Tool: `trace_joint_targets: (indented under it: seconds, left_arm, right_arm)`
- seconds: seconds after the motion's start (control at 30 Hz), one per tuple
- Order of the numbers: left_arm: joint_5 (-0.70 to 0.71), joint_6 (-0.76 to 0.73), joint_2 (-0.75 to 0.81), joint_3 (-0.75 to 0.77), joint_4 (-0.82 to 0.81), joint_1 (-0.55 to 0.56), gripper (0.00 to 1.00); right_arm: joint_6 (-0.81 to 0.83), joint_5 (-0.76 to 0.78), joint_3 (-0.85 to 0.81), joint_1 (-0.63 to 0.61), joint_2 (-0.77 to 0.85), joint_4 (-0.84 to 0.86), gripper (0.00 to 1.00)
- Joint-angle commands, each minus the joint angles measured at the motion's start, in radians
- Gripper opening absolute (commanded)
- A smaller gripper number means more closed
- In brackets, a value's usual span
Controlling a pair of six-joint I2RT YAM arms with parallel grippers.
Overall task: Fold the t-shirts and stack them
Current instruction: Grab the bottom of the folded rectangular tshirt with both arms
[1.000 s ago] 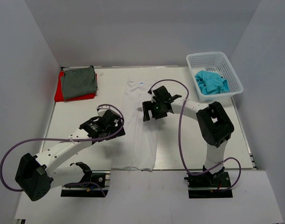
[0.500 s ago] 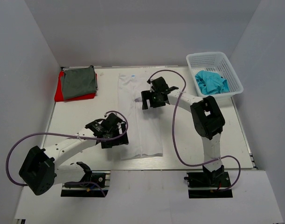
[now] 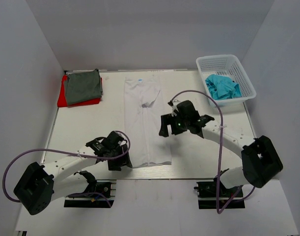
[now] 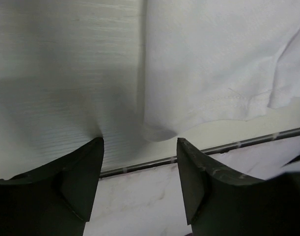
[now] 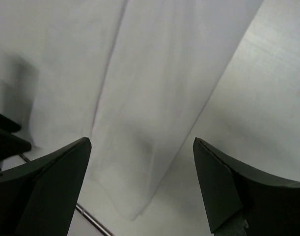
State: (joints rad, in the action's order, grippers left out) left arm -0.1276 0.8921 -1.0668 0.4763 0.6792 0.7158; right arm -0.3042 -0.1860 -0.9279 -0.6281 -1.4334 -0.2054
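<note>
The white t-shirt (image 3: 146,120) lies folded into a long narrow strip down the middle of the table, its blue neck label at the far end. My left gripper (image 3: 121,158) is open and empty at the strip's near left corner, which shows in the left wrist view (image 4: 208,73). My right gripper (image 3: 170,127) is open and empty, just right of the strip, over its right edge in the right wrist view (image 5: 154,78). The dark grey t-shirt (image 3: 83,85) lies folded on the red t-shirt (image 3: 63,98) at the far left. The teal t-shirt (image 3: 222,86) is crumpled in the basket.
A white mesh basket (image 3: 236,65) stands at the far right corner. The table's near edge, with a metal rail (image 4: 218,150), runs just past the shirt's hem. Walls enclose the table on the left, the right and the far side.
The white shirt went from skewed to a straight narrow strip. My left gripper moved toward the near edge to the strip's corner. My right gripper moved nearer and right, off the cloth.
</note>
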Motion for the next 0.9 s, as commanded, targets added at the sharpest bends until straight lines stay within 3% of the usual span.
trace_joint_targets:
  seconds: [0.0, 0.07, 0.2, 0.23, 0.33, 0.4, 0.53, 0.57, 0.63, 0.67, 0.77, 0.87]
  left_arm:
    - [-0.035, 0.015, -0.005, -0.036, -0.096, 0.004, 0.71]
    - [-0.035, 0.004, -0.031, -0.036, -0.125, 0.004, 0.64]
    - [-0.046, -0.015, -0.111, -0.045, -0.141, 0.004, 0.39]
    - [-0.046, -0.015, -0.123, -0.045, -0.141, 0.004, 0.26]
    - [-0.055, -0.015, -0.145, -0.045, -0.153, 0.004, 0.05]
    - [-0.055, -0.015, -0.145, -0.045, -0.144, 0.004, 0.01]
    - [-0.044, -0.015, -0.136, -0.027, -0.144, 0.004, 0.0]
    - [-0.044, -0.015, -0.127, -0.027, -0.144, 0.004, 0.0]
    - [-0.035, -0.015, -0.127, -0.027, -0.144, 0.004, 0.0]
    - [-0.035, -0.015, -0.118, -0.027, -0.144, 0.004, 0.0]
    - [-0.044, -0.025, -0.107, -0.005, -0.144, 0.004, 0.0]
    - [-0.044, -0.053, -0.085, 0.025, -0.155, 0.004, 0.0]
  right_arm:
    - [-0.073, -0.001, 0.116, -0.024, 0.08, -0.076, 0.9]
    - [-0.105, 0.005, 0.176, -0.042, 0.113, -0.12, 0.9]
    - [-0.163, -0.055, 0.26, -0.073, 0.168, -0.129, 0.9]
    - [-0.173, -0.072, 0.271, -0.077, 0.168, -0.131, 0.9]
    - [-0.21, -0.101, 0.325, -0.104, 0.15, -0.111, 0.89]
    - [-0.219, -0.121, 0.331, -0.111, 0.134, -0.092, 0.84]
    - [-0.228, -0.128, 0.334, -0.127, 0.099, -0.058, 0.61]
    - [-0.23, -0.13, 0.333, -0.13, 0.094, -0.054, 0.52]
    - [-0.23, -0.127, 0.336, -0.13, 0.073, -0.04, 0.43]
    - [-0.231, -0.122, 0.333, -0.133, 0.07, -0.042, 0.29]
    - [-0.225, -0.132, 0.302, -0.131, 0.048, -0.054, 0.09]
    - [-0.208, -0.145, 0.27, -0.136, 0.059, -0.061, 0.0]
